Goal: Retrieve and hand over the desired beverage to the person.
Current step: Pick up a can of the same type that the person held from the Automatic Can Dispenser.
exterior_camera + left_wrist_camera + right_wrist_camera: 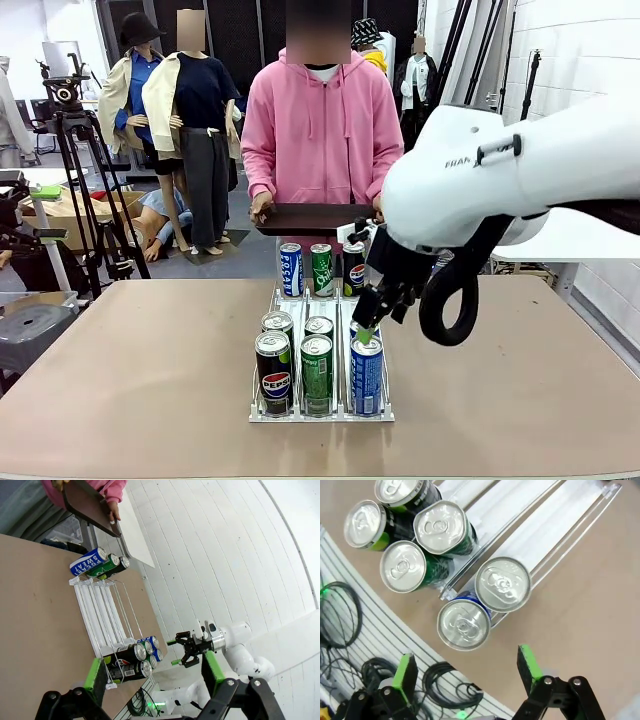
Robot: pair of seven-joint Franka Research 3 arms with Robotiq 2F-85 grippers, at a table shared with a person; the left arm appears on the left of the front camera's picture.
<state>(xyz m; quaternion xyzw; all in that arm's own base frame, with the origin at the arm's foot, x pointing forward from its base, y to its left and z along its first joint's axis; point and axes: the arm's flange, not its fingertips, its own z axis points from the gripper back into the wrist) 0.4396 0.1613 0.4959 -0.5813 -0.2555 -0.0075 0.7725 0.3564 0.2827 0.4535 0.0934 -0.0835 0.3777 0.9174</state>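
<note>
Glossy metal cans (pixel 502 584), smooth matt tabletop (pixel 150 370).

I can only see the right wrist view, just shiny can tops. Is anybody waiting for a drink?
Observer: Yes, a person in a pink hooded sweatshirt stands across the table, holding a flat dark brown tray.
Operator: What colour are the cans under my gripper?
Observer: They are blue metal cans; the open right gripper hangs just above them.
Operator: Any more cans?
Observer: At the far end of the white wire rack stand three more cans.
</note>
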